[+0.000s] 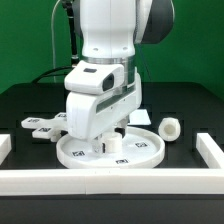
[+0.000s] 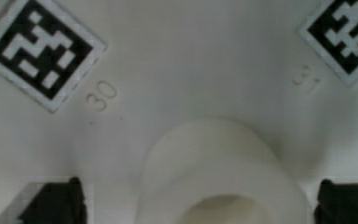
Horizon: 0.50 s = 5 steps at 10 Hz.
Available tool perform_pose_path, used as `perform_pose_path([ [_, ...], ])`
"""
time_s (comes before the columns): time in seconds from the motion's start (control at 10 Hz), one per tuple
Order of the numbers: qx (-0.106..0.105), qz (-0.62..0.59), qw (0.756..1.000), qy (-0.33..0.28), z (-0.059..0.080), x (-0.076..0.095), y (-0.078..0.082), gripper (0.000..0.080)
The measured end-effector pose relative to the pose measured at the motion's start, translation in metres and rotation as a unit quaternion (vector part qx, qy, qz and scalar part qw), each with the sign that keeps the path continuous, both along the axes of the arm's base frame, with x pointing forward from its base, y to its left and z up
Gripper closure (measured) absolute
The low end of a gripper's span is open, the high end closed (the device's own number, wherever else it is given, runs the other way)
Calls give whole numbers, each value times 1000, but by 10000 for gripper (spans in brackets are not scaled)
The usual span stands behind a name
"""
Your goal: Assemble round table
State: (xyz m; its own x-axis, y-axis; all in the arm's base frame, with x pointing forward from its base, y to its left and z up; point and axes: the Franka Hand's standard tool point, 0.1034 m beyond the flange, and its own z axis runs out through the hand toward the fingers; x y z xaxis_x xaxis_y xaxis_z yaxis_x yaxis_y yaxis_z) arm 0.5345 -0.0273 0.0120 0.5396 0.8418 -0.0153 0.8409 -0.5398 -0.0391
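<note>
The large round disc lies flat on the black table in the middle of the exterior view. My gripper is lowered onto it, its tips showing below its own white body. In the wrist view the disc surface fills the frame with two square tags, and a raised round hub sits at its centre. My gripper is open, with dark fingers standing either side of the hub and gaps between. The cross-shaped foot lies at the exterior view's left. The short cylindrical leg lies at the right.
Long white rail bars border the table along the front and at the exterior view's right and left. A flat white piece shows behind the arm.
</note>
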Motion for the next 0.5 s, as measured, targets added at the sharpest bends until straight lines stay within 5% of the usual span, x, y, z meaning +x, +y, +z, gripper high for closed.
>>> perform_pose_path([
  [0.2, 0, 0, 1000, -1, 0, 0, 1, 396],
  [0.5, 0, 0, 1000, -1, 0, 0, 1, 393],
])
